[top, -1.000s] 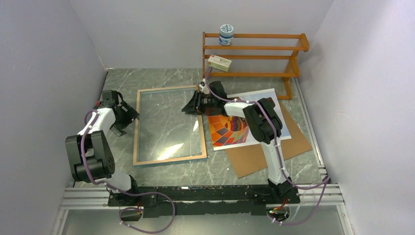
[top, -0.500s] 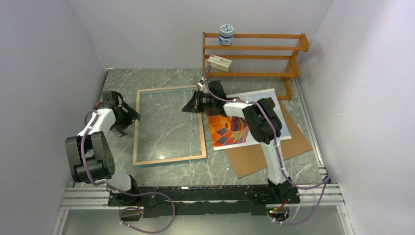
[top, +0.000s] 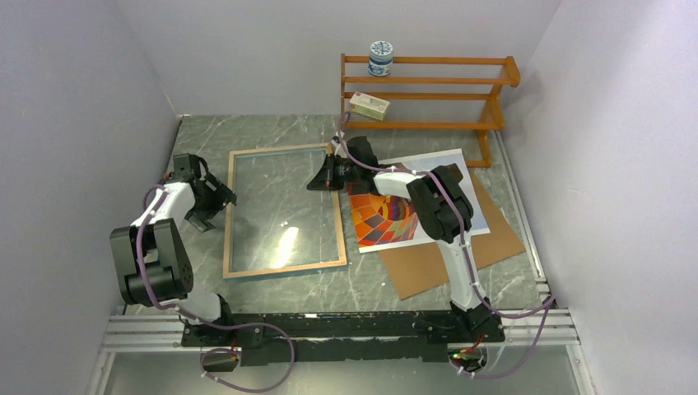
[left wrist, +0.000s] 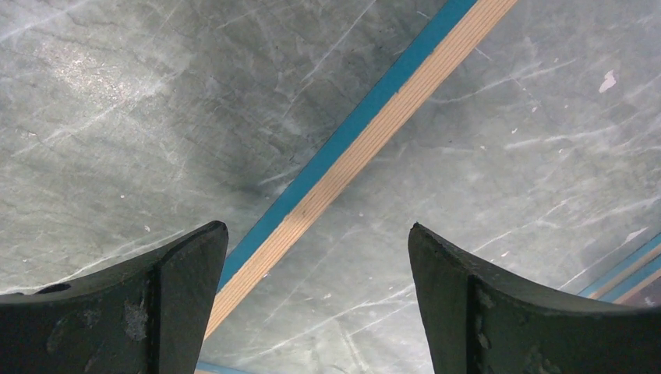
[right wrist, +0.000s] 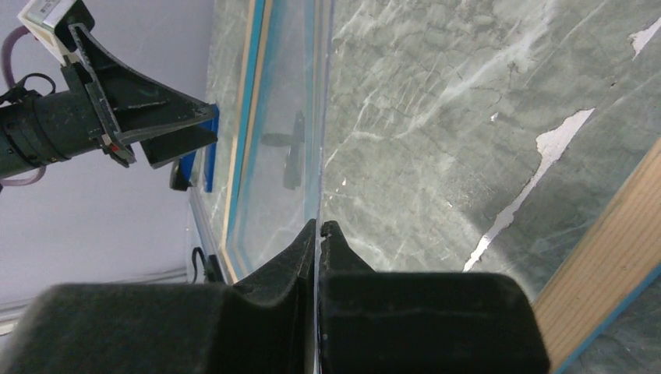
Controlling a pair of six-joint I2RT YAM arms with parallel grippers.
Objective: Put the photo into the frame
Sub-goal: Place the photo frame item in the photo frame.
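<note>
The frame lies back up on the marble table, its wood rim edged in blue. My right gripper is at the frame's right side near the far corner, shut on the thin edge of the clear pane. The pane stands tilted up from the rim. My left gripper hangs open over the frame's left rim, holding nothing. The photo, with its hot-air balloon print facing up, lies to the right of the frame, partly under my right arm.
A brown backing board lies under the photo. An orange-brown shelf rack stands at the back right with a jar and a small box on it. Grey walls enclose the table.
My right gripper has closed on the pane's edge and barely moved otherwise. The glare on the pane has moved. The left arm has barely moved.
</note>
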